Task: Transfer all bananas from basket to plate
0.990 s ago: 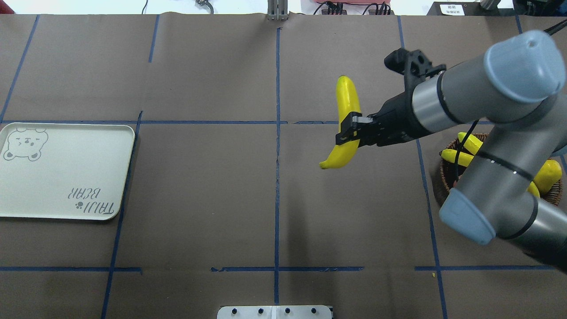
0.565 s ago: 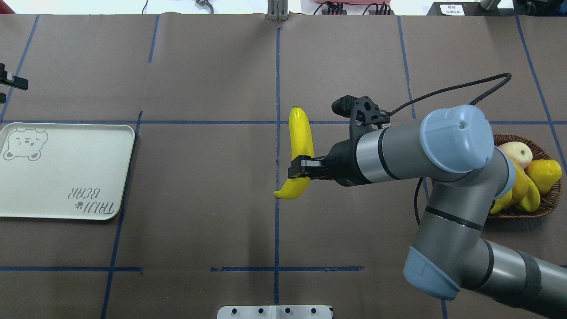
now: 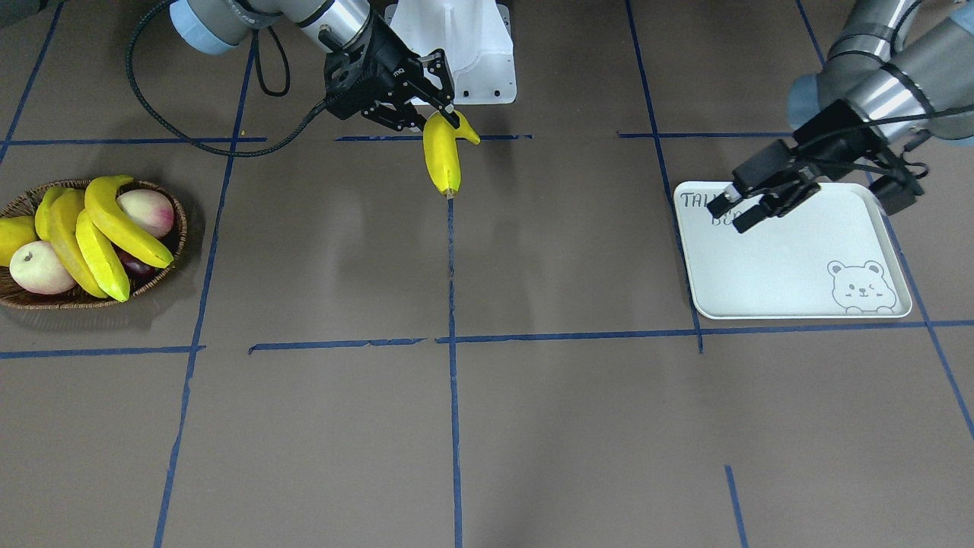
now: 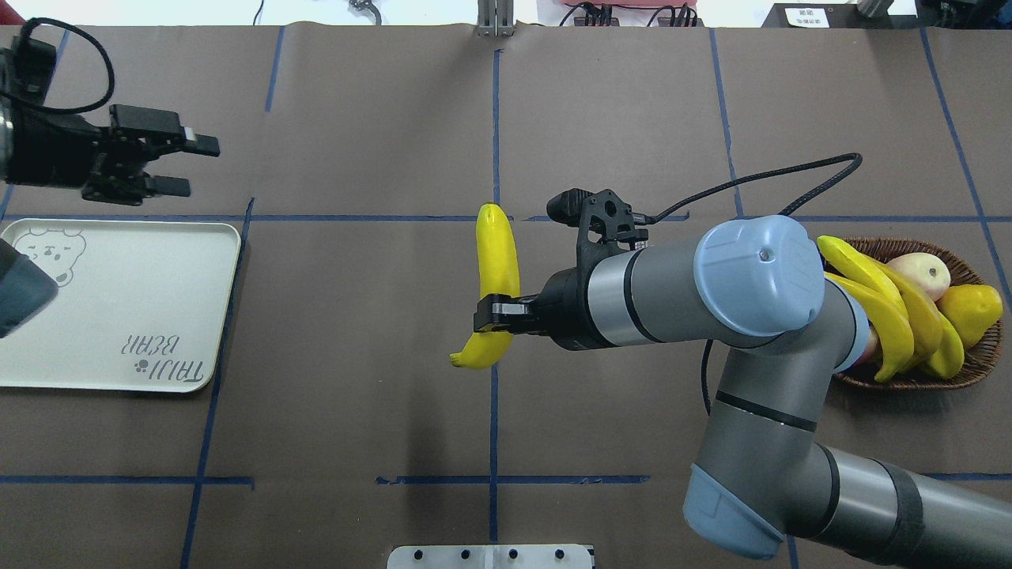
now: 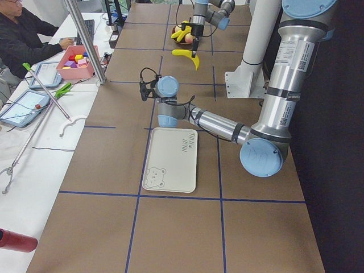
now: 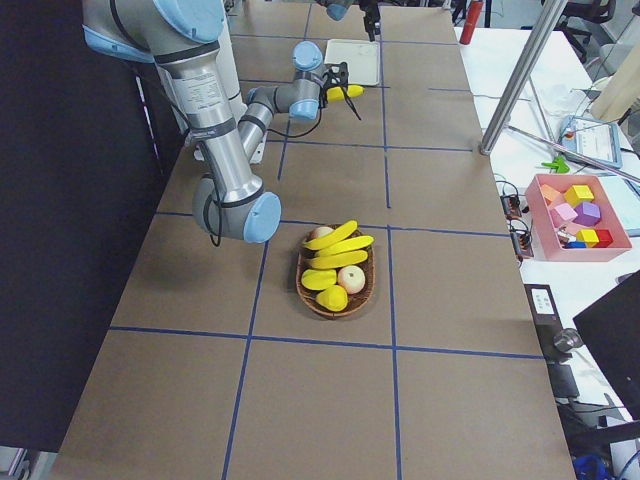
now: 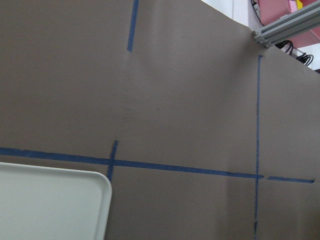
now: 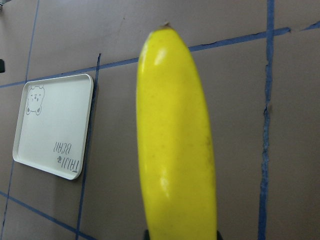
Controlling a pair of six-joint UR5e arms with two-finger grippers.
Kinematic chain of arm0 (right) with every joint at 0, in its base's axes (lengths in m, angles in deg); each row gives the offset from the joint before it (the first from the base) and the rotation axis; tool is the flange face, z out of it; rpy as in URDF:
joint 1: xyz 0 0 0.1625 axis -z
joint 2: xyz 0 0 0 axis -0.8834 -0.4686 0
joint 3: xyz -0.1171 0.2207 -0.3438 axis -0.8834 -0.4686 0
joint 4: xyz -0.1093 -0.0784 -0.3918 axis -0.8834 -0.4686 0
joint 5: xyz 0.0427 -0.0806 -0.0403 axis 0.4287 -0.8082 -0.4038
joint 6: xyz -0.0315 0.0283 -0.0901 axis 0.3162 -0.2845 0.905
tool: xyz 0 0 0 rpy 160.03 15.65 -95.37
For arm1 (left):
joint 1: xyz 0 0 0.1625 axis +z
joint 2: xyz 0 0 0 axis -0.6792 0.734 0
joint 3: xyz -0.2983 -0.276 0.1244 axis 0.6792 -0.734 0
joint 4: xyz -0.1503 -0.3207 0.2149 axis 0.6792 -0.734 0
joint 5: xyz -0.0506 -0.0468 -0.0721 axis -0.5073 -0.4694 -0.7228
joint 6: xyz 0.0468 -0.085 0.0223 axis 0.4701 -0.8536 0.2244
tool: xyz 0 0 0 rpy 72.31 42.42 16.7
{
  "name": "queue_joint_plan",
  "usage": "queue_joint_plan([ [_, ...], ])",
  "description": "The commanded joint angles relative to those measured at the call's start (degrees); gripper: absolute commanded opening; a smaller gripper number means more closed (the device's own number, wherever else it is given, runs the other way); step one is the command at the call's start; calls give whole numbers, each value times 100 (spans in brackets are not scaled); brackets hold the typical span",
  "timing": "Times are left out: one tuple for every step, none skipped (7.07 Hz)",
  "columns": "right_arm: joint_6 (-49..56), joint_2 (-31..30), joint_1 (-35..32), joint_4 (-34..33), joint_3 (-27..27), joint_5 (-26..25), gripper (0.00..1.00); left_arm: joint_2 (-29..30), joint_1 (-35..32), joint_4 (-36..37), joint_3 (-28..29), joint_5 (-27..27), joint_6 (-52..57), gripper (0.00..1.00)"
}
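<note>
My right gripper (image 4: 494,313) is shut on one yellow banana (image 4: 498,257) near its lower end and holds it above the table's middle line; the banana also shows in the front view (image 3: 443,160) and fills the right wrist view (image 8: 175,150). Four more bananas (image 4: 874,288) lie in the wicker basket (image 4: 980,365) at the right, also in the front view (image 3: 114,221). The white plate (image 4: 118,316) lies at the left and nothing is on it. My left gripper (image 4: 194,164) is open and empty, over the plate's far right corner (image 3: 730,211).
Peaches (image 4: 923,273) and a stubby yellow fruit (image 4: 976,304) share the basket. The white robot base (image 3: 464,46) stands at the table's near edge. A pink box of blocks (image 6: 575,210) and a metal post (image 6: 520,80) are on the side table.
My right gripper has carried the banana left, from near the basket to the table's middle line. My left arm has come into view from the left, by the plate.
</note>
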Motion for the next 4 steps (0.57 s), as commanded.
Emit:
queue_joint_plan([
  [-223,169,99,27,-15,13,2,943,1228,-208,-29,872,-1553,100],
  [-286,170,126,18,-15,13,2,1218,1470,-173,15,1031,-1558,99],
  [-287,170,152,18,-24,13,2,1325,1621,-164,41,1076,-1549,99],
  [-287,179,161,18,-24,13,2,1370,1657,-163,42,1086,-1541,99],
])
